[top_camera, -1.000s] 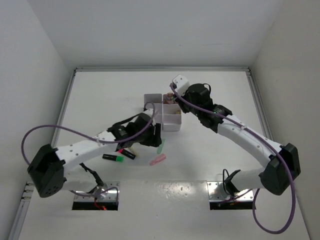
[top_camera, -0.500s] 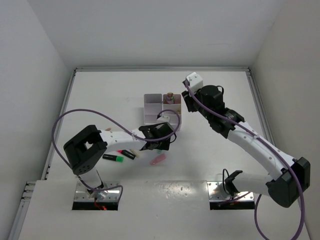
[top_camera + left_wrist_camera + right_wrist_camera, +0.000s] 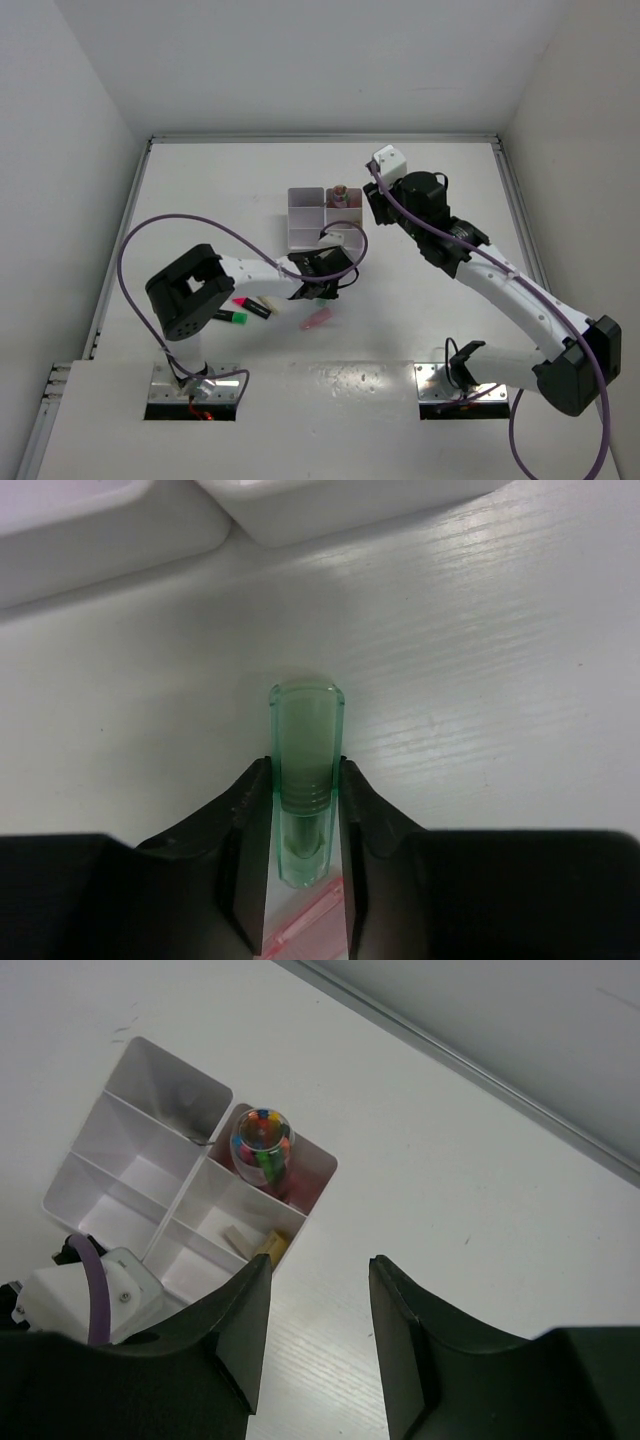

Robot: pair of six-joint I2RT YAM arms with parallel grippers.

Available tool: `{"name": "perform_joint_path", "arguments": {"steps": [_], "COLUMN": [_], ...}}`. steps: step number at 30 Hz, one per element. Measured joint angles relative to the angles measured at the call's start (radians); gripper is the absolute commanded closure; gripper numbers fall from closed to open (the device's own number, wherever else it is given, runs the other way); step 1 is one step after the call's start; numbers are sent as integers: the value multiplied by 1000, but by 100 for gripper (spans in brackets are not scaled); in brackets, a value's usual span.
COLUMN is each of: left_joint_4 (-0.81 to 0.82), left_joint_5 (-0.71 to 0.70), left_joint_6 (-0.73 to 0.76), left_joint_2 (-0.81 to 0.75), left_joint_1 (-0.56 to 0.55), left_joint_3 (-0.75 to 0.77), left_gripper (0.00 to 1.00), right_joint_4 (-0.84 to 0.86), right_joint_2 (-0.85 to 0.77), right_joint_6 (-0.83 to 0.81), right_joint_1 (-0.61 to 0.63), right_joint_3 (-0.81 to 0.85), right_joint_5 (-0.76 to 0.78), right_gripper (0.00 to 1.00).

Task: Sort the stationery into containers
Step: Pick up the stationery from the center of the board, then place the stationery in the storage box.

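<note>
White painted tabletop (image 3: 220, 190), matte, with faint wood grain showing up close in the left wrist view. Glossy white strip (image 3: 330, 385) across its near edge, catching glare. Grey metal rail (image 3: 320, 138) along the far edge, with matching rails down the left side (image 3: 125, 230) and right side (image 3: 520, 220). Plain white back wall (image 3: 320, 70), left wall (image 3: 60, 150) and right wall (image 3: 590, 130) boxing it all in. A few faint dark scuff marks (image 3: 125, 1025) near the far rail in the right wrist view.
</note>
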Motion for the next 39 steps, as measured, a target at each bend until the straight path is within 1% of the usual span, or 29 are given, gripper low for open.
{"name": "perform_joint_path", "arguments": {"steps": [3,6,7,8,9,10,11,12,13,14,15,16,17,21,22,24,26,28,32,35,36,39], "left_joint_4": [4,1,-4,-11,-23,-39,-55,-73,-83,-90,-95,-98,-99,-83,-72,-63,-63,-63,-61,-63,-60,-42], "left_joint_5": [-3,-6,-9,-13,-19,-27,-36,-48,-59,-69,-82,-94,-105,-153,-164,-179,-182,-169,-121,-104,-97,-39], "left_joint_6": [0,-3,-3,-3,-4,-3,-3,-3,-3,2,5,7,10,16,16,7,-14,-53,-131,-136,-121,16], "left_joint_2": [0,-3,-7,-17,-33,-57,-83,-114,-145,-175,-212,-245,-268,-321,-323,-320,-312,-303,-286,-262,-254,-221], "left_joint_1": [-2,-8,-10,-14,-20,-27,-32,-34,-34,-31,-24,-9,7,132,166,216,253,286,322,325,323,322], "left_joint_3": [0,0,0,0,0,1,4,14,26,39,55,71,88,154,159,160,160,160,163,194,207,251], "left_gripper": [82,84,84,84,84,84,84,84,84,84,84,84,85,91,91,97,97,100,100,100,100,97], "right_joint_4": [0,0,0,0,0,0,0,0,0,0,0,0,1,5,8,13,23,24,28,31,31,31], "right_joint_2": [0,0,0,0,0,0,0,0,0,0,0,0,0,0,-1,-1,-2,-2,-2,-2,-2,-2], "right_joint_6": [0,0,0,1,10,11,7,5,3,2,2,-6,0,3,3,3,3,3,3,3,3,3], "right_joint_1": [0,0,0,0,0,0,0,0,0,0,0,0,0,-6,-7,-7,-7,-7,-7,-7,-7,-7], "right_joint_3": [0,0,0,0,0,0,0,0,0,0,0,0,-1,-6,-9,-14,-21,-26,-31,-32,-32,-32], "right_joint_5": [0,0,0,0,0,0,0,0,0,-1,-2,-2,-4,-4,-4,-3,-3,-3,-3,-2,-2,-1], "right_gripper": [55,55,54,36,25,20,18,21,31,43,68,76,79,79,79,79,79,79,78,77,77,75]}}
